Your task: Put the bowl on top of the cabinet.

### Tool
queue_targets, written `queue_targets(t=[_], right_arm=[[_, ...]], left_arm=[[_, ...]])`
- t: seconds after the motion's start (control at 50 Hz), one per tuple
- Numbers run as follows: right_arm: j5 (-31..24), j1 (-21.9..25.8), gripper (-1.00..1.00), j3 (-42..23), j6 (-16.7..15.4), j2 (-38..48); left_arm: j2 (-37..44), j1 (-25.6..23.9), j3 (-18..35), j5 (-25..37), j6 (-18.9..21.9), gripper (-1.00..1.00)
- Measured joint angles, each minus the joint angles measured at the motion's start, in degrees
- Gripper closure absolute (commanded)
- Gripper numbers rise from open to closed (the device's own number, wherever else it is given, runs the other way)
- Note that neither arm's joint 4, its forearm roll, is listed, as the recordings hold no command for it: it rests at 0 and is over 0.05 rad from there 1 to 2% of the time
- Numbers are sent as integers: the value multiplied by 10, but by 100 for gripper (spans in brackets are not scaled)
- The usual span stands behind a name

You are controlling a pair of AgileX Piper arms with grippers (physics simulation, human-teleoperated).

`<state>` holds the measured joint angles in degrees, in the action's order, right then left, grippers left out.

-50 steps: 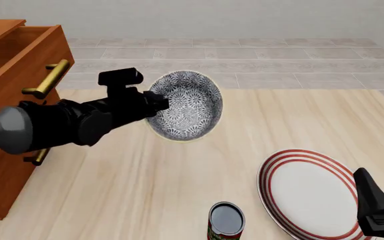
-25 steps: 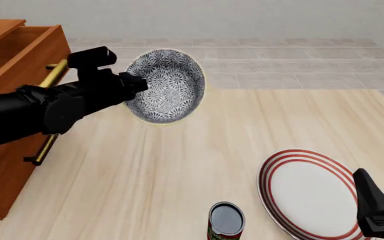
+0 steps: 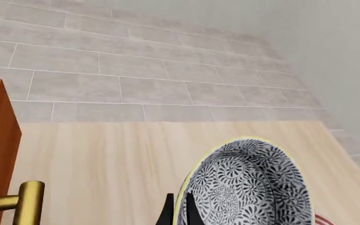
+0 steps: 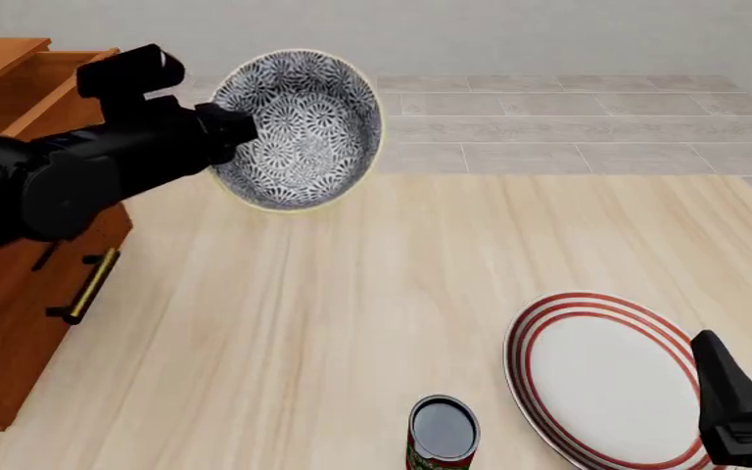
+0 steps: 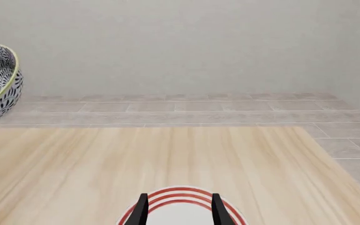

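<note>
The bowl (image 4: 298,129) is off the table (image 4: 350,323), held up in the air and tilted so its patterned inside faces the front camera; it sits just beside the cabinet (image 4: 11,323), near the level of the top edge but not yet over it; the left gripper (image 4: 226,132) is clamped on the bowl's rim at the cabinet side, one finger inside and one outside as far as I can judge; so the pick and lift look done, and what is left is to carry the bowl across above the cabinet top, level it, lower it and let go; the right gripper (image 5: 178,208) hangs over the plate (image 4: 605,377) with its jaws apart and nothing between them; a can (image 4: 443,433) stands near the plate, well apart from the bowl; the front view alone shows the cabinet's height against the bowl, while the left wrist view shows the fingers (image 3: 189,213) pinching the rim and only a sliver of cabinet with one handle (image 3: 24,204); the right wrist view shows the bowl from the side, clear of the table.
</note>
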<state>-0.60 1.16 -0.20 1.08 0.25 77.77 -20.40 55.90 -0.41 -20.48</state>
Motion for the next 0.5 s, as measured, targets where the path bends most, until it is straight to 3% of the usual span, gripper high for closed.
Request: queue_targets(t=[0.5], right_arm=[[0, 2, -100, 0, 0, 1]], left_arm=[[-29, 12, 52, 44, 4, 100]])
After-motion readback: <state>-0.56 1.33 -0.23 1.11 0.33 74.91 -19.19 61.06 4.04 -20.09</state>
